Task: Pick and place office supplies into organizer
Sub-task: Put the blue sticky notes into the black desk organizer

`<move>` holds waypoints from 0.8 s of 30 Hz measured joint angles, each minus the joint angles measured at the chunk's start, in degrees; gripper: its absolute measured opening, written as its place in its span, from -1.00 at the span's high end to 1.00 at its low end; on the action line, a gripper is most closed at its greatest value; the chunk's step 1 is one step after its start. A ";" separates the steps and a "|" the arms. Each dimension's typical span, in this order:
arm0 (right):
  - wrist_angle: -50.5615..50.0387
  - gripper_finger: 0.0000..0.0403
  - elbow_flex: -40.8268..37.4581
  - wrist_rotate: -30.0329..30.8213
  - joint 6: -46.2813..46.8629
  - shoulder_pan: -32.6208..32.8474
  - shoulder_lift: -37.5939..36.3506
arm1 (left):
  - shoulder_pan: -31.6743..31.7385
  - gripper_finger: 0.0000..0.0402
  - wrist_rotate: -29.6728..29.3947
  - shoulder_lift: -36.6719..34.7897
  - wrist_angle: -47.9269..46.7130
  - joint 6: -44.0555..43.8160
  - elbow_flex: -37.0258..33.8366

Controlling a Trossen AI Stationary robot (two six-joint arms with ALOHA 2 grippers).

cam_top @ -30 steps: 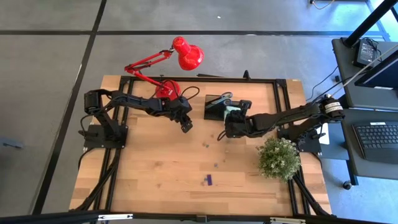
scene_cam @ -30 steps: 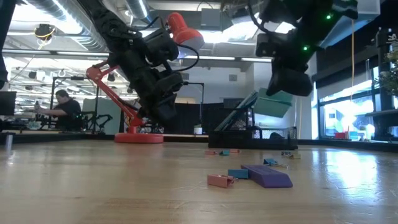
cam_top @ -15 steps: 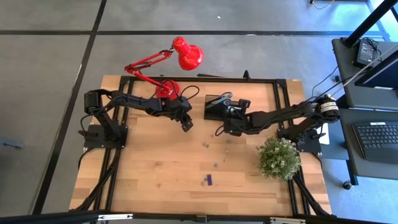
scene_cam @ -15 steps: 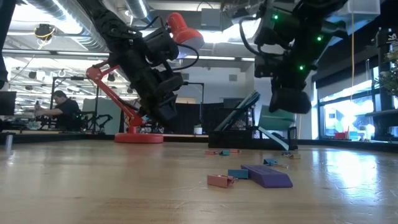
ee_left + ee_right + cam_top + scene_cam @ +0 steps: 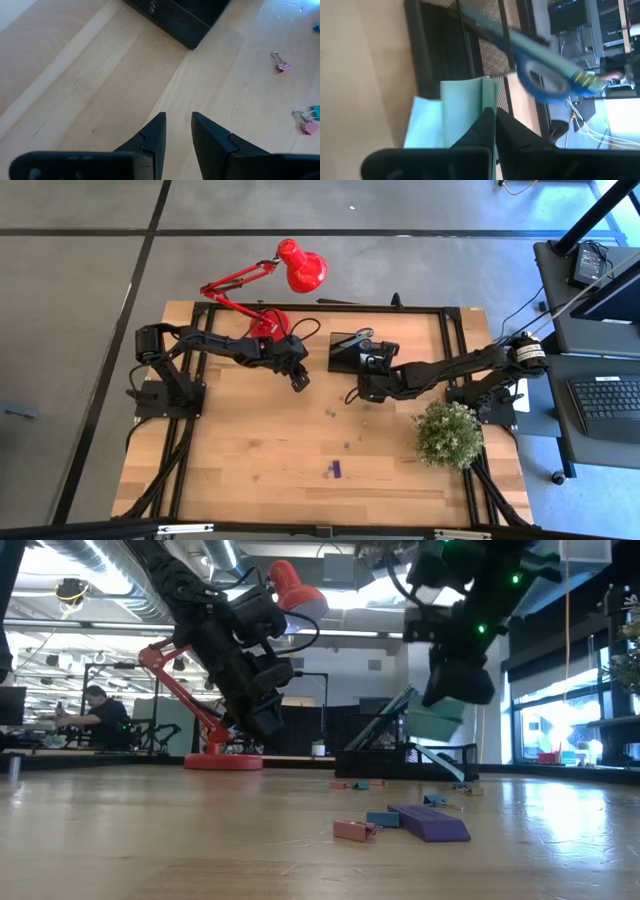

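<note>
My right gripper (image 5: 364,380) (image 5: 452,690) is shut on the pale green sticky-note pad (image 5: 461,114), just in front of the black mesh organizer (image 5: 350,352) (image 5: 490,35). The pad also shows in the low view (image 5: 436,726). The blue-handled scissors (image 5: 543,82) stand slanted in the organizer. My left gripper (image 5: 298,381) (image 5: 177,131) is open and empty above bare wood, left of the organizer. A purple piece (image 5: 335,469) (image 5: 430,822) lies on the table toward the near edge. My right gripper pinches one edge of the sticky-note pad (image 5: 481,100) between its two fingers. The fingers slant downward, pointing toward the organizer. The pad is lifted clear of the table and hangs below the fingers (image 5: 436,726), next to the organizer's near side.
The red desk lamp (image 5: 298,266) stands at the far left of the organizer. The green plant (image 5: 447,435) sits at the right. Small binder clips (image 5: 281,66) (image 5: 353,830) lie scattered on the wood. A black metal frame (image 5: 450,320) rims the table.
My right gripper has shifted a little toward the table's left, beside the organizer, dipping and then rising slightly, with the pad still held. It has turned, so the pad barely shows from above.
</note>
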 joint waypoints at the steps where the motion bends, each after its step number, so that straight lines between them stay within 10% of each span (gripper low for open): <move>1: -0.27 0.97 0.41 0.01 0.00 0.15 0.00 | 0.00 0.57 0.00 0.00 0.00 0.00 0.00; 24: 9.69 0.97 -7.39 -3.70 -2.58 -6.13 0.22 | 0.00 0.57 0.00 0.00 0.04 -0.02 -0.04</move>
